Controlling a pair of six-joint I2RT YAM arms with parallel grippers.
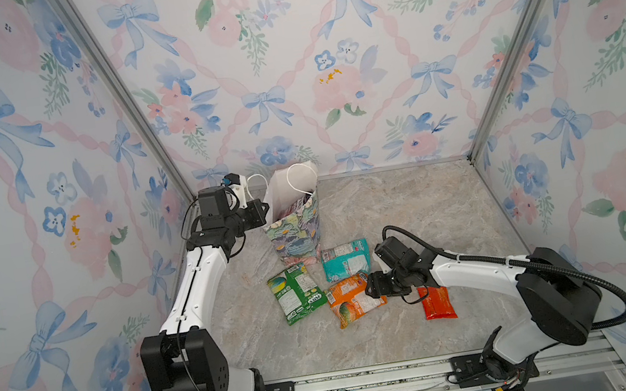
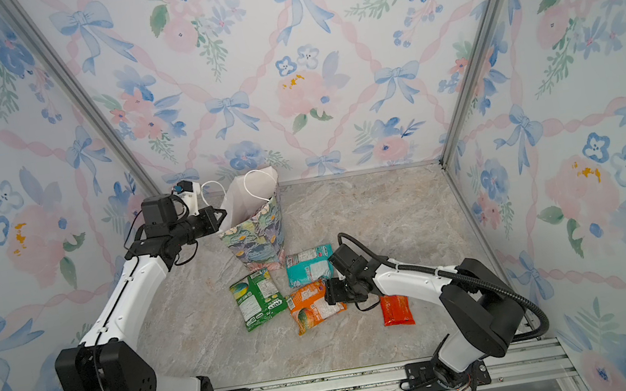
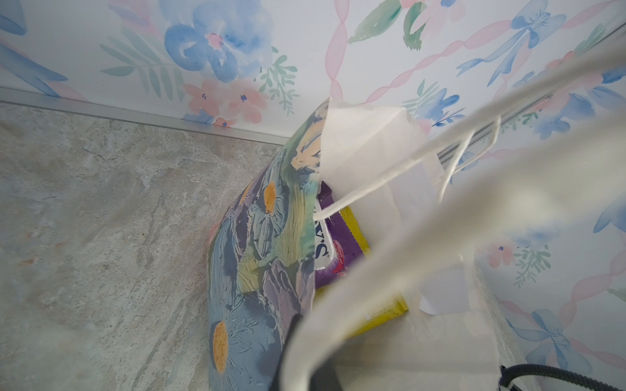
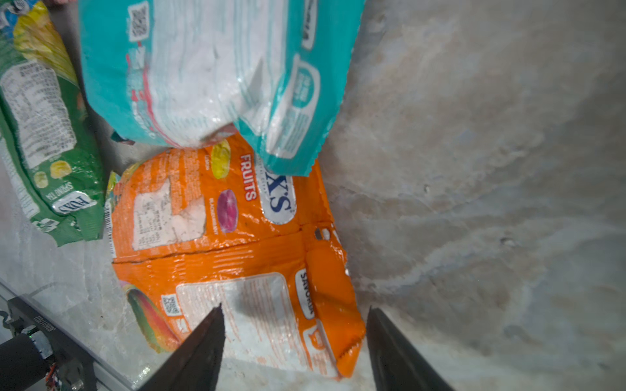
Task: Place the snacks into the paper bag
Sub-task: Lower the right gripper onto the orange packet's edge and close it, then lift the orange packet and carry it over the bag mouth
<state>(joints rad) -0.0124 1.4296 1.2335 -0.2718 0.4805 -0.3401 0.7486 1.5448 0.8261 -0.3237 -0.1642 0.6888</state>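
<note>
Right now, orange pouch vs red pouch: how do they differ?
The orange pouch has the right gripper straddling its edge, jaws open; the red pouch lies clear of it. The teal pouch overlaps the orange pouch's end; the red pouch lies alone. Both lie flat on the table, outside the paper bag.

Floral paper bag (image 1: 295,228) upright, purple pouch (image 3: 338,243) inside. Flat in front: green pouch (image 1: 296,293), teal pouch (image 1: 344,261) overlapping orange pouch (image 1: 351,308), red pouch (image 1: 439,304) apart.
</note>
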